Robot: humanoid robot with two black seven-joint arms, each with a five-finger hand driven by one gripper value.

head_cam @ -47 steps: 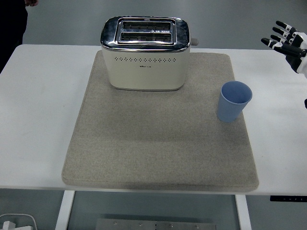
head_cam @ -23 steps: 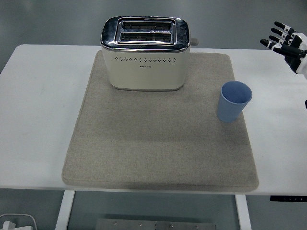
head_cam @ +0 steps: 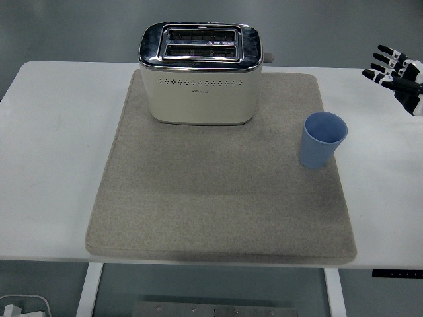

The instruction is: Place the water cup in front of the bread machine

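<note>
White table [head_cam: 53, 152]: right hand [head_cam: 401, 71] raised at right edge, fingers [head_cam: 382, 65] spread, well apart from blue cup [head_cam: 322, 139].

One cream toaster [head_cam: 200, 76], one blue cup [head_cam: 321, 139] and one grey mat [head_cam: 218, 198] on one white surface [head_cam: 53, 158]; one robot hand [head_cam: 400, 69] visible at right.

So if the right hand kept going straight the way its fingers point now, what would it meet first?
Probably nothing. The right hand, fingers spread, points left and slightly away, above the white table's far right edge. That line seems to pass behind the blue plastic cup, toward the cream toaster's lever side, though depth is unclear.
</note>
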